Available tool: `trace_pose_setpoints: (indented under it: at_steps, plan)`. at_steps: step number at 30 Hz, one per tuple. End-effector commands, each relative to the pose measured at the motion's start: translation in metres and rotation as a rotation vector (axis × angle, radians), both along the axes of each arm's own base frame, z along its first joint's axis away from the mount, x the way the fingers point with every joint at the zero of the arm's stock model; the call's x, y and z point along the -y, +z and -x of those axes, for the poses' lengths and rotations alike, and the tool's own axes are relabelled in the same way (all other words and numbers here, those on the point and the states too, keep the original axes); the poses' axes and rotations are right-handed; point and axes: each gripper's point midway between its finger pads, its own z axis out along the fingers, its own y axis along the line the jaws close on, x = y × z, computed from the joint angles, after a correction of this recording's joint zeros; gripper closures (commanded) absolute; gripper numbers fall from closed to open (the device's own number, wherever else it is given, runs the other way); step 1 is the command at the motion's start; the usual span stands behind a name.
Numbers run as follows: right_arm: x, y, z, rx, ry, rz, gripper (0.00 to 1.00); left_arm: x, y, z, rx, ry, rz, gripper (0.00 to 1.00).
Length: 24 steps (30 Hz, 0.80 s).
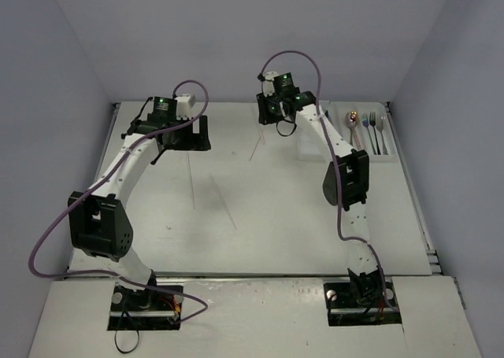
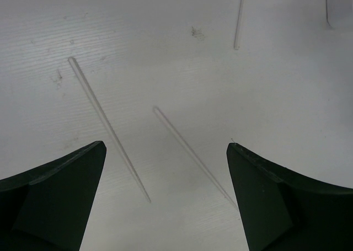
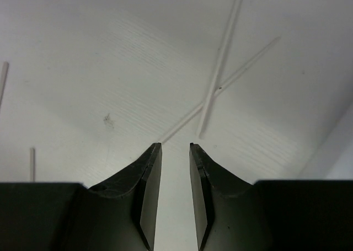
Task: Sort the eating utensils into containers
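So: the right gripper point(image 3: 175, 146) is pinched to a narrow slit with nothing in it, hanging well above the bench point(image 3: 83, 52). Just ahead of its tips are two crossed sticks point(image 3: 212, 94), which touch where they cross. Bits of two more show at the left edge of that view.

The left gripper point(image 2: 165, 144) is spread wide and also empty. A pair of sticks point(image 2: 110, 131) lies on the bench between its fingers, apart from each other and running roughly parallel. A third stick point(image 2: 238, 19) sits farther out.

Further out, the tray point(image 1: 364, 105) is at the far right corner, beside the right arm. The spoons and forks point(image 1: 370, 123) already lie in its compartments, handles toward the arms. It's too small to tell which piece is in which slot.

Status, my read:
- **Done:** the cutlery. None shows loose on the bench.
- **Left:** the sticks. I can't see any in the tray, and all the ones I can spot are on the bench, mid and far side.
- **Count:** uncertain, since the wrist views may overlap.
- **Overall:** probably past halfway, and neither arm has a stick in hand yet.
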Motion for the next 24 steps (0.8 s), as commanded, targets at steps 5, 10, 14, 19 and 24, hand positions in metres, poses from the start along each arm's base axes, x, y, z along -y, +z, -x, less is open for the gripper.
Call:
trace_pose_setpoints:
  at_steps: [5, 10, 14, 19, 24]
  plan:
    - [-0.012, -0.024, -0.021, 0.030, -0.037, 0.029, 0.78, -0.024, 0.035, 0.007, 0.094, 0.051, 0.041, 0.09]
    - [-0.011, -0.032, -0.020, 0.028, -0.038, 0.055, 0.78, -0.026, 0.034, 0.004, 0.087, 0.060, 0.053, 0.09]
    - [-0.008, -0.040, -0.016, 0.011, -0.035, 0.073, 0.78, -0.026, 0.032, 0.002, 0.079, 0.062, 0.059, 0.09]
    - [-0.003, -0.055, -0.004, -0.034, -0.027, 0.096, 0.74, -0.027, 0.032, 0.000, 0.080, 0.069, 0.054, 0.09]
    - [0.004, -0.061, 0.006, -0.050, -0.004, 0.131, 0.74, -0.028, 0.032, 0.000, 0.080, 0.073, 0.056, 0.09]
